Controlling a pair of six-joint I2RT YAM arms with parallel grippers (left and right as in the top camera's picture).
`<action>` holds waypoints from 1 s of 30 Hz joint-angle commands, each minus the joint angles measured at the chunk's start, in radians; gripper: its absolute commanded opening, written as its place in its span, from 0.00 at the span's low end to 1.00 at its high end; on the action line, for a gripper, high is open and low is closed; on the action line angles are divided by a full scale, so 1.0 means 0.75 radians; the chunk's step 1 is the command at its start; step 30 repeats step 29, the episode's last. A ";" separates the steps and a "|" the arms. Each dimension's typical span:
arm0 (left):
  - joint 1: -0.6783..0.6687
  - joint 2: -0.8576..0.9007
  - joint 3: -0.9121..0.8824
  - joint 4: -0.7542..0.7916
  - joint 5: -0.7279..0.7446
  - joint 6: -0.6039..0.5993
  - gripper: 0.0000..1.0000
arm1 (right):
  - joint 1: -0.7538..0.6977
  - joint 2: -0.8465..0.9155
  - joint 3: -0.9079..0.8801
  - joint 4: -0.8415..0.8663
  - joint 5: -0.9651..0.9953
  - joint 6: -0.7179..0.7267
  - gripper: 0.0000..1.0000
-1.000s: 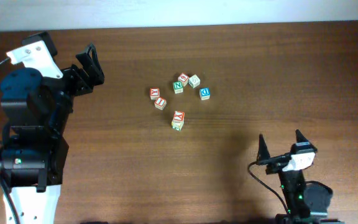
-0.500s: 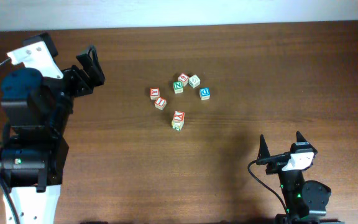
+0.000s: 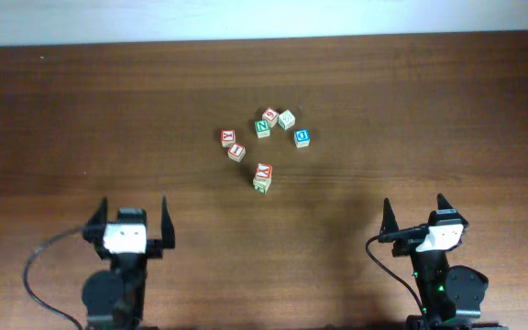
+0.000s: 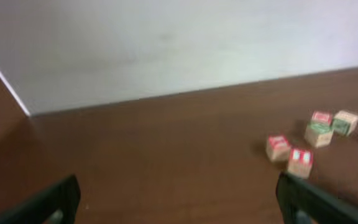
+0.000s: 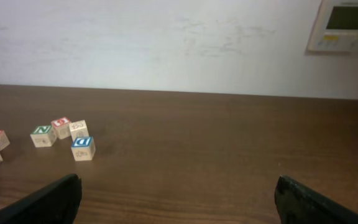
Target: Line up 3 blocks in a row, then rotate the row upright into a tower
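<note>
A brown table (image 3: 447, 110) bears small blocks (image 3: 236, 151) clustered midway between its side edges, nearer the far edge.

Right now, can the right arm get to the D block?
Probably yes: the right gripper is open, and nothing stands between it and the D block.
</note>
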 commanded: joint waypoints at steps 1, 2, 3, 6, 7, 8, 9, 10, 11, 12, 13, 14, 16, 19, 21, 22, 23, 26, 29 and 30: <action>0.006 -0.220 -0.194 0.032 -0.009 0.163 0.99 | -0.009 -0.010 -0.011 -0.002 0.011 0.002 0.99; 0.005 -0.262 -0.226 0.010 -0.015 0.170 0.99 | -0.009 -0.011 -0.011 -0.002 0.011 0.002 0.99; 0.005 -0.294 -0.224 -0.027 -0.025 0.170 0.99 | -0.009 -0.011 -0.011 -0.002 0.011 0.002 0.98; 0.006 -0.293 -0.223 -0.032 -0.024 0.169 0.99 | -0.009 -0.011 -0.011 -0.002 0.011 0.002 0.98; 0.006 -0.293 -0.223 -0.032 -0.024 0.169 0.99 | -0.009 -0.011 -0.011 -0.002 0.011 0.002 0.99; 0.005 -0.293 -0.223 -0.032 -0.024 0.169 0.99 | -0.009 -0.011 -0.011 -0.002 0.011 0.002 0.99; 0.006 -0.293 -0.223 -0.032 -0.024 0.169 0.99 | -0.009 -0.011 -0.011 -0.002 0.011 0.002 0.99; 0.006 -0.293 -0.223 -0.032 -0.024 0.169 0.99 | -0.009 -0.011 -0.011 -0.002 0.011 0.002 0.98; 0.006 -0.293 -0.223 -0.032 -0.024 0.169 0.99 | -0.009 -0.011 -0.011 -0.002 0.011 0.002 0.98; 0.005 -0.293 -0.223 -0.032 -0.024 0.169 0.99 | -0.009 -0.011 -0.011 -0.002 0.011 0.002 0.99; 0.006 -0.293 -0.223 -0.032 -0.024 0.169 0.99 | -0.009 -0.011 -0.011 -0.002 0.011 0.002 0.99; 0.005 -0.293 -0.223 -0.032 -0.024 0.169 0.99 | -0.009 -0.011 -0.011 -0.002 0.011 0.002 0.99; 0.005 -0.293 -0.223 -0.032 -0.024 0.170 0.99 | -0.009 -0.011 -0.011 -0.002 0.011 0.002 0.99; 0.006 -0.293 -0.223 -0.032 -0.024 0.169 0.99 | -0.009 -0.011 -0.011 -0.002 0.011 0.002 0.99; 0.006 -0.293 -0.223 -0.032 -0.024 0.170 0.99 | -0.009 -0.011 -0.011 -0.002 0.011 0.002 0.99; 0.006 -0.293 -0.223 -0.032 -0.024 0.169 0.99 | -0.009 -0.011 -0.011 -0.002 0.011 0.002 0.98; 0.005 -0.293 -0.223 -0.032 -0.024 0.169 0.99 | -0.009 -0.010 -0.011 -0.002 0.011 0.002 0.99; 0.006 -0.293 -0.223 -0.032 -0.024 0.170 0.99 | -0.009 -0.011 -0.011 -0.002 0.011 0.002 0.99; 0.006 -0.293 -0.223 -0.032 -0.024 0.169 0.99 | -0.009 -0.011 -0.011 -0.002 0.011 0.002 0.99; 0.006 -0.293 -0.223 -0.032 -0.024 0.169 0.99 | -0.009 -0.011 -0.011 -0.002 0.011 0.002 0.99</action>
